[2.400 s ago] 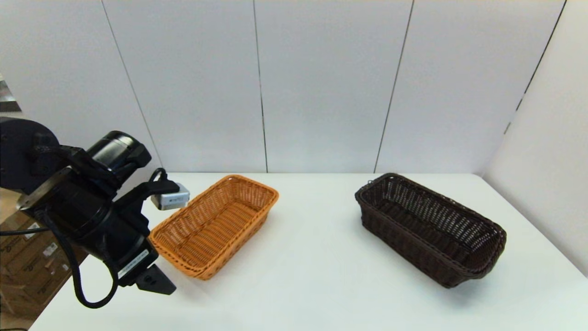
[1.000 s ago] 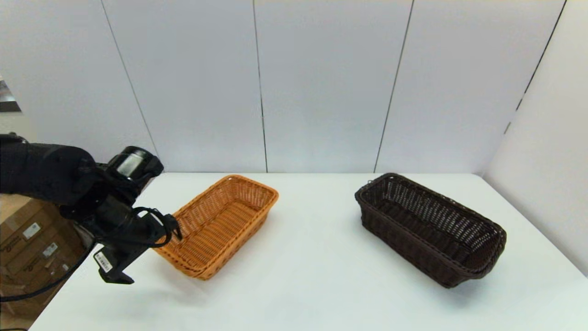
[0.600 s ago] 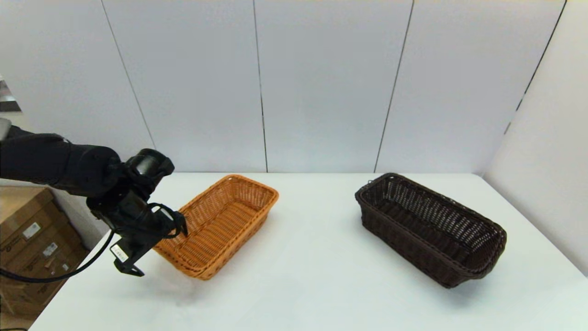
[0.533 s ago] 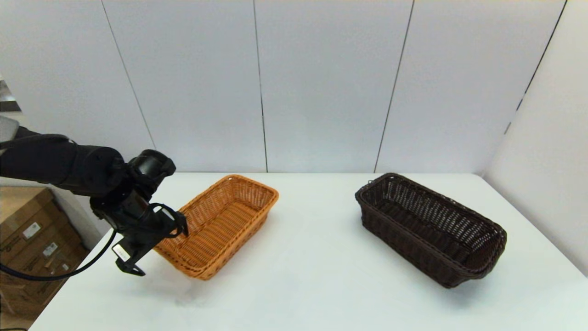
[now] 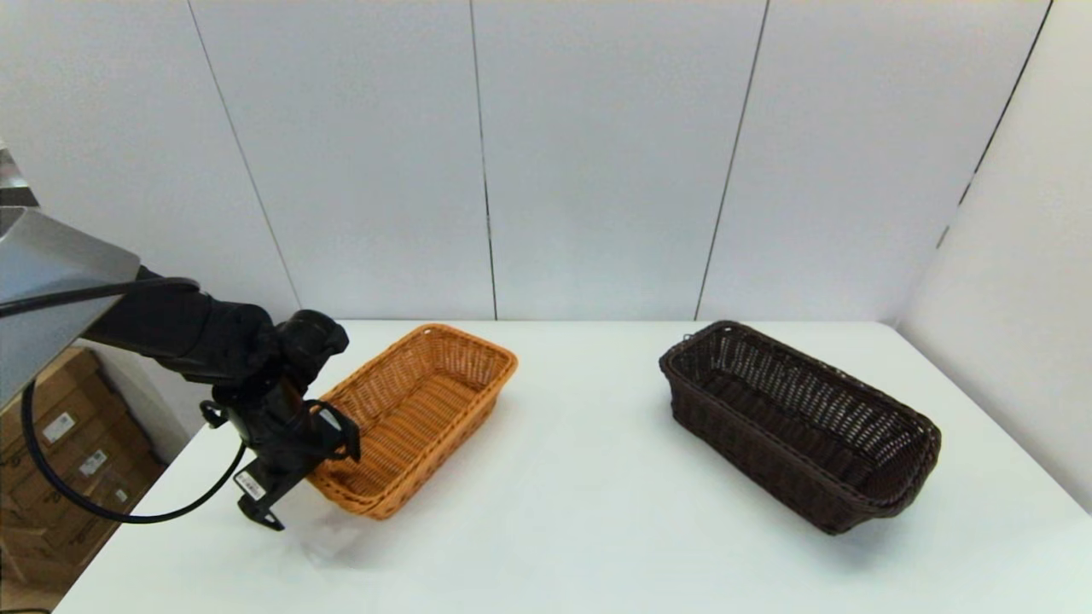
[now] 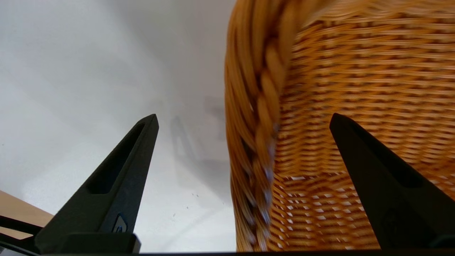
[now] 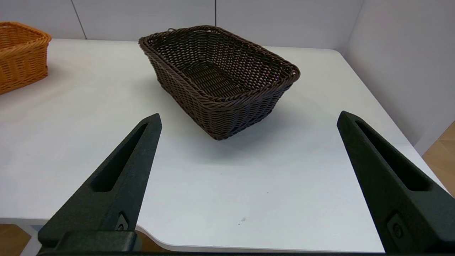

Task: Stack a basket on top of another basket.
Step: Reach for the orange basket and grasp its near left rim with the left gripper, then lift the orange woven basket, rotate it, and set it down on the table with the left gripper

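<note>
The dark brown basket [image 5: 793, 418] [image 7: 217, 71] stands on the right of the white table [image 5: 580, 512], with nothing touching it. On the left sits the orange-tan basket [image 5: 418, 401] [image 7: 19, 53]. My left gripper [image 5: 299, 482] is low at its near left corner. The left wrist view shows this gripper [image 6: 243, 116] open, straddling the orange basket's braided rim [image 6: 259, 117]: one finger outside over the table, the other inside the basket. My right gripper [image 7: 249, 114] is open and empty, back at the table's near edge, facing the dark basket. It is out of the head view.
Cardboard boxes [image 5: 60, 443] stand on the floor beyond the table's left edge. White wall panels close the back and the right side. A broad stretch of bare table lies between the two baskets.
My left arm has swung forward and down to the orange-tan basket's near left corner, so its fingers now straddle the rim. Neither basket has moved.
</note>
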Tool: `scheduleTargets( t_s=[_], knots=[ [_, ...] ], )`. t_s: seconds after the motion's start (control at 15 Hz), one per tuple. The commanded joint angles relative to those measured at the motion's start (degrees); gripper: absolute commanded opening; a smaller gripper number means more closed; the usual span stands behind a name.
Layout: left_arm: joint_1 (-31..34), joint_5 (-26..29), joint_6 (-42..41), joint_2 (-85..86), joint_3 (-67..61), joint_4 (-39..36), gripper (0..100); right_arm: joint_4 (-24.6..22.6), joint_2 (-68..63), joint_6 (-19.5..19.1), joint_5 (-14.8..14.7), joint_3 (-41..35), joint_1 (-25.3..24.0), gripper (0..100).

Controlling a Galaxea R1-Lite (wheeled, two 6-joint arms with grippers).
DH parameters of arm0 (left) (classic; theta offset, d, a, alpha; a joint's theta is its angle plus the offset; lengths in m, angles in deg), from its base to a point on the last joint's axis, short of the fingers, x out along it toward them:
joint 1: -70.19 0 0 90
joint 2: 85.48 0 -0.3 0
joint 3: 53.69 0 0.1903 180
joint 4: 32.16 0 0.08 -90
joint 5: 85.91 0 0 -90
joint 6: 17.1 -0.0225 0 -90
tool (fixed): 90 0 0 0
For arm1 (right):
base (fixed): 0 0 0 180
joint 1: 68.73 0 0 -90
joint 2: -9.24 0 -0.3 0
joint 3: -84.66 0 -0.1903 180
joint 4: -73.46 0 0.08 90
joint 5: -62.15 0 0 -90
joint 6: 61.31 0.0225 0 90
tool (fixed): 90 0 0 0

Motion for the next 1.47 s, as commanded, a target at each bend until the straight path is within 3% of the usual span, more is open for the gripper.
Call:
scheduleTargets(
  t_s=[0.07,0.13,0.2,1.47],
  knots=[
    [0.07,0.37,0.38,-2.04,-0.14,0.17,100,0.00,-0.07,-0.03,0.01,0.00,0.00,100],
    [0.07,1.24,0.38,-1.86,-0.23,0.09,100,0.00,-0.07,-0.03,0.01,0.00,0.00,100],
    [0.07,1.68,0.38,-1.60,-0.23,0.09,0,0.00,-0.07,-0.11,0.01,0.00,0.00,100],
    [0.07,5.02,-0.41,6.40,-0.05,-0.18,0,0.00,-0.07,-0.11,0.01,0.00,0.00,100]
  ],
)
